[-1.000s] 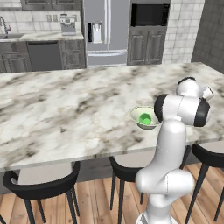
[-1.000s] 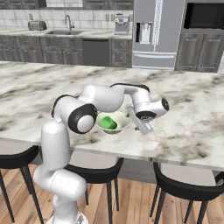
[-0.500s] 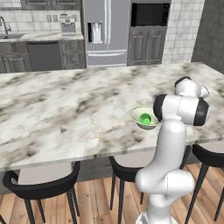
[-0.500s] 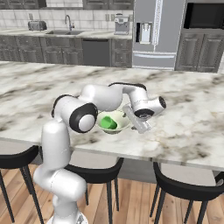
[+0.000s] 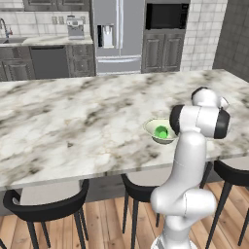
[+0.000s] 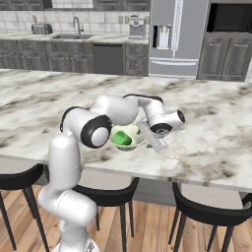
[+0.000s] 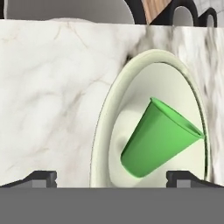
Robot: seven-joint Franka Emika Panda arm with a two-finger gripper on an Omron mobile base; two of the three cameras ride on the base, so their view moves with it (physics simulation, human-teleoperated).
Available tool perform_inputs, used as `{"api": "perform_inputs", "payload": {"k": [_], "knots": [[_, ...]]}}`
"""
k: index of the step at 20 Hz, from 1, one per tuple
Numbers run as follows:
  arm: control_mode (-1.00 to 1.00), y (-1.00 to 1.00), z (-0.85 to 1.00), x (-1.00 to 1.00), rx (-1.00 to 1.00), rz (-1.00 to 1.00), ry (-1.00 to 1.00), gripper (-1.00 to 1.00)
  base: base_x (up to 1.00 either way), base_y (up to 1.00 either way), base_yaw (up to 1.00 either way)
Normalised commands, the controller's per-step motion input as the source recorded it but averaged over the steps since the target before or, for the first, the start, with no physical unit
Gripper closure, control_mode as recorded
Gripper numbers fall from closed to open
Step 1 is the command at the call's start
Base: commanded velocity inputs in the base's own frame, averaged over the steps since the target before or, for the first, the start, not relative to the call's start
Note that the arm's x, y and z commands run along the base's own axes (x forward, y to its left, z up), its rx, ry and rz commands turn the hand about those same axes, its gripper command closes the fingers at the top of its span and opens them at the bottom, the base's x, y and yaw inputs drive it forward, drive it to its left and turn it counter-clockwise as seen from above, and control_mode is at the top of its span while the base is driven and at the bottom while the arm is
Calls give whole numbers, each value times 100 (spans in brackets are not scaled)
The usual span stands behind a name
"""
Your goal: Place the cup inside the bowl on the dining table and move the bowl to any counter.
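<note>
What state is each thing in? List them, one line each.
cup: lying tilted on its side inside the bowl, not held.
bowl: upright on the dining table near its stool-side edge, holding the cup.
pincer: open, fingertips either side of the bowl's rim, gripping nothing.

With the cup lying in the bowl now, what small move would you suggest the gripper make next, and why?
Probably lower the open gripper so one finger goes inside the bowl's near rim and one outside, then close. The cup already lies tilted on its side inside the bowl, which still sits on the dining table, so what remains is carrying the bowl to a counter.
</note>
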Motion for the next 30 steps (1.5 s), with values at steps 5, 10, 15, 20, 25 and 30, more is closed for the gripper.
{"api": "perform_inputs", "payload": {"k": [5,10,15,20,25,30], "knots": [[-100,0,-16,0,0,6,0,-100,0,0,0],[-100,0,-29,0,0,6,0,-100,0,0,0],[-100,0,-21,0,0,6,0,-100,0,0,0],[-100,0,0,0,0,1,0,-100,0,0,0],[-100,0,0,0,0,0,0,100,0,0,0],[-100,0,0,0,0,0,0,100,0,0,0]]}}
